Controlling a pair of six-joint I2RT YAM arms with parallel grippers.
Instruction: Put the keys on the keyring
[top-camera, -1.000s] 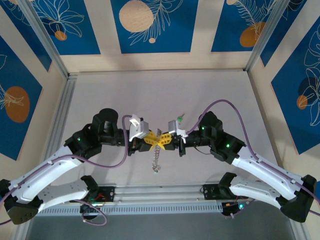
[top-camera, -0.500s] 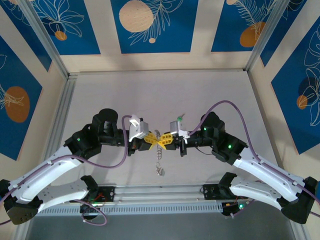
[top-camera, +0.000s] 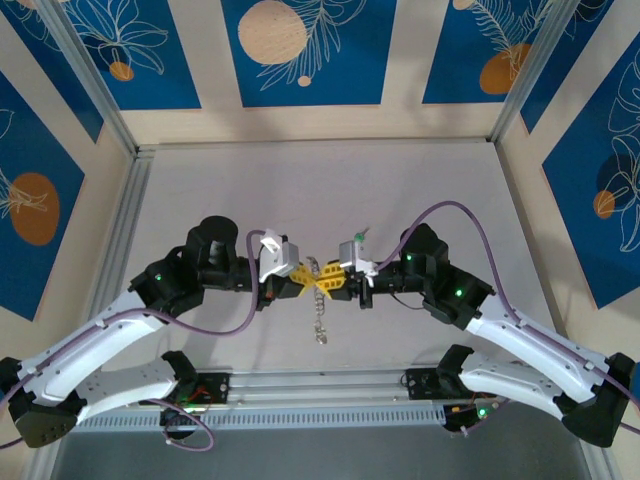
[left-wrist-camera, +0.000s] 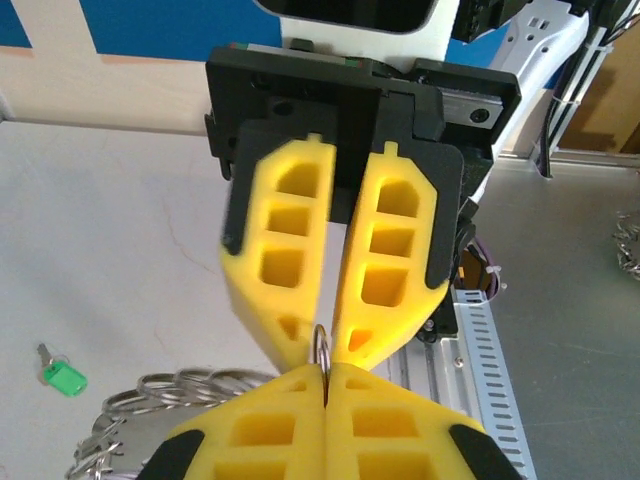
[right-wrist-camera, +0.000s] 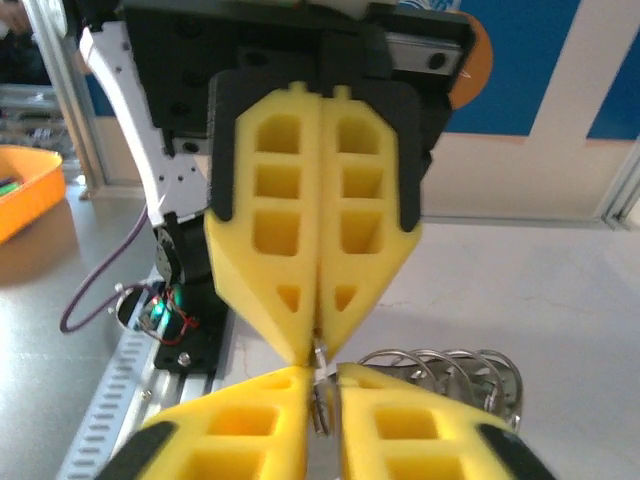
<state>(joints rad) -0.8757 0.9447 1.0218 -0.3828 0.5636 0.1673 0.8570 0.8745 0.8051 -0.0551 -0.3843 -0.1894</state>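
**Left hand pinched on the ring, key lying loose**

I've got the left hand (top-camera: 303, 280) and the right hand (top-camera: 335, 280) tip to tip above the middle of the bench (top-camera: 250, 190), nearer its front edge. The left hand's yellow fingers are closed on the keyring (left-wrist-camera: 321, 345), held up between them. Its chain (top-camera: 319, 320) dangles free below. The green key (left-wrist-camera: 62, 377) lies flat on the bench, just beyond the right hand, toward the far edge.
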